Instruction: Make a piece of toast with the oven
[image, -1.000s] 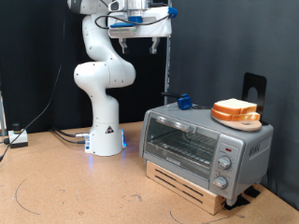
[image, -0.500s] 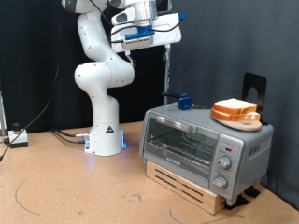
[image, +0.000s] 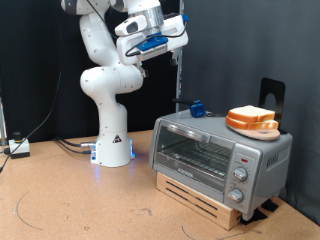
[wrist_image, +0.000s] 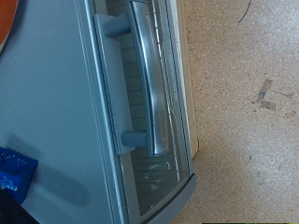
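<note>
My gripper (image: 168, 50) hangs high above the tabletop's back edge, fully open, holding nothing visible, while the oven (image: 220, 155) sits door-closed near the right edge with the two slices of bread (image: 253, 118) on top, plated.

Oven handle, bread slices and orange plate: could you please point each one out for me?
oven handle (wrist_image: 149, 79), wrist view, middle of the grey bar.
bread slices (image: 252, 116), exterior view, top face of the upper slice.
orange plate (image: 238, 125), exterior view, rim at the exterior view's left.
</note>
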